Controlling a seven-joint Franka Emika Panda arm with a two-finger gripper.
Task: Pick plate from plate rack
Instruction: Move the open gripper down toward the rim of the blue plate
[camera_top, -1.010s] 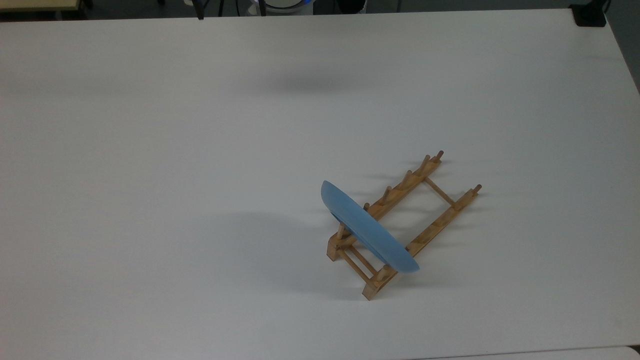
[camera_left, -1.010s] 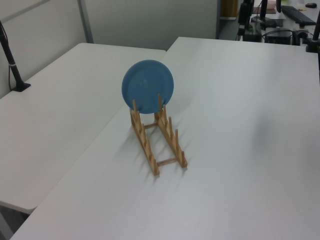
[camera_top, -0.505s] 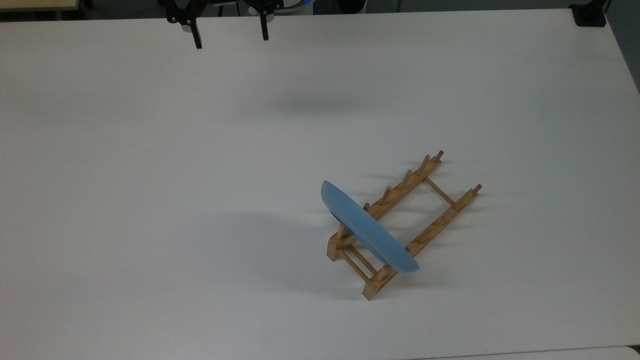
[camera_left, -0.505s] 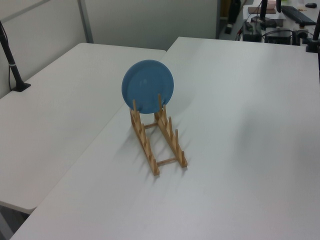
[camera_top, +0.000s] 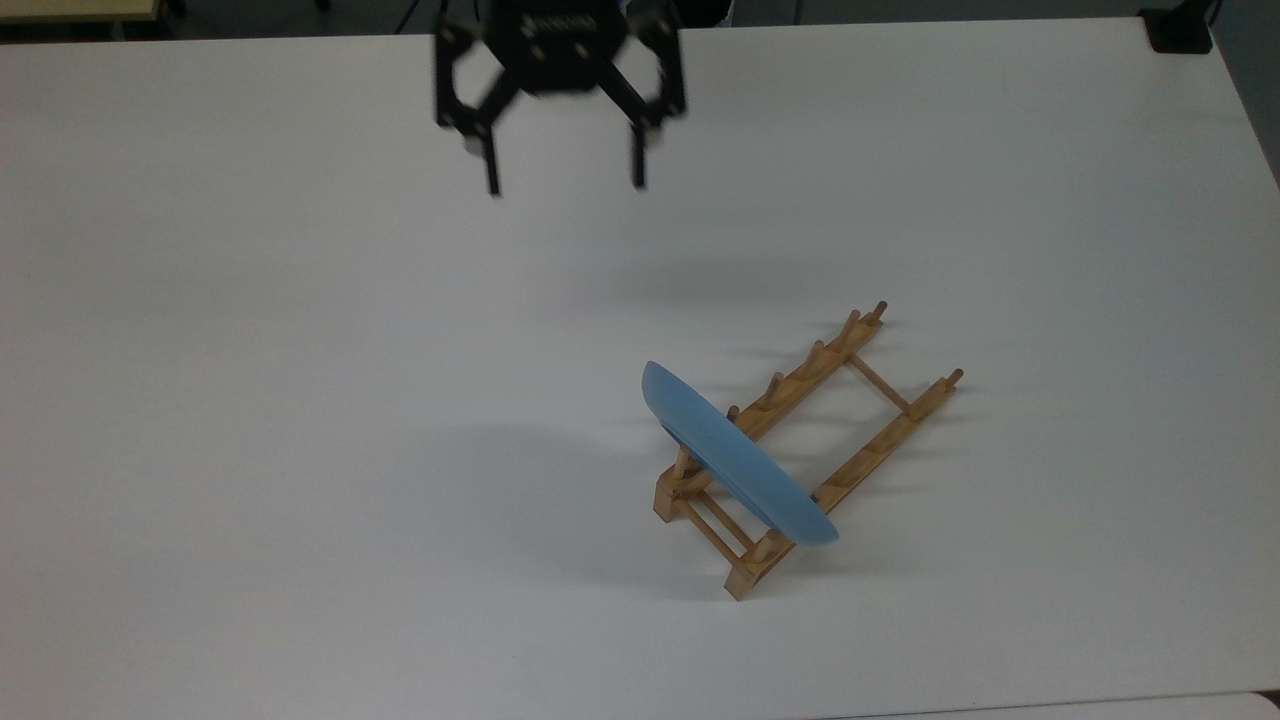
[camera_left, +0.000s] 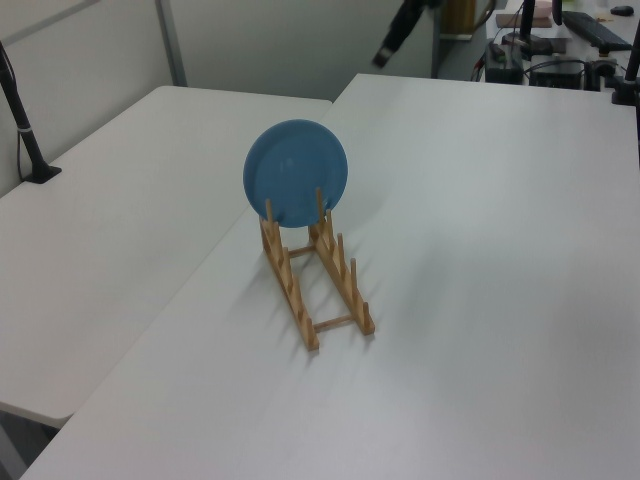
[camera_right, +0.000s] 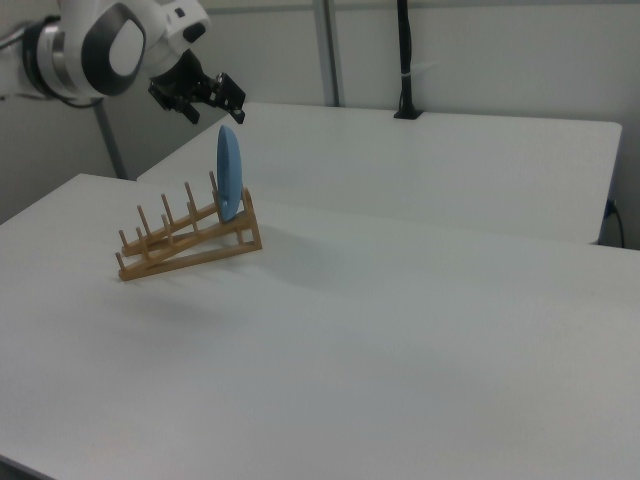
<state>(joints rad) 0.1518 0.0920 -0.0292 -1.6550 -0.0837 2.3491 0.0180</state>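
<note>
While the round light-blue plate (camera_top: 735, 456) stands on edge in the lower right of centre of the top view, lodged between the upright pegs at the raised end of the light-brown wooden plate rack (camera_top: 805, 450), the step in hand is judged to be the approach.

Item: plate. Leans on its rim, its face turned to the camera in the left view (camera_left: 295, 172); edge-on in the right view (camera_right: 229, 172). Rests on the rack (camera_left: 315, 283); nothing else touches it.

Item: black two-finger gripper (camera_top: 565, 183). Upper centre of the top view, above the bare white table (camera_top: 250, 400), well apart from the plate. Fingers spread wide; nothing between them, nothing touched. In the right view it hangs in the upper left (camera_right: 212, 103), near the plate's top edge as that camera sees it.

Handling note (judgement): align the fingers across the plate's thin top rim, one on each face, descend along the plate's plane, close firmly, then lift up along the pegs so the rack (camera_right: 190, 240) is not dragged or tipped.
</note>
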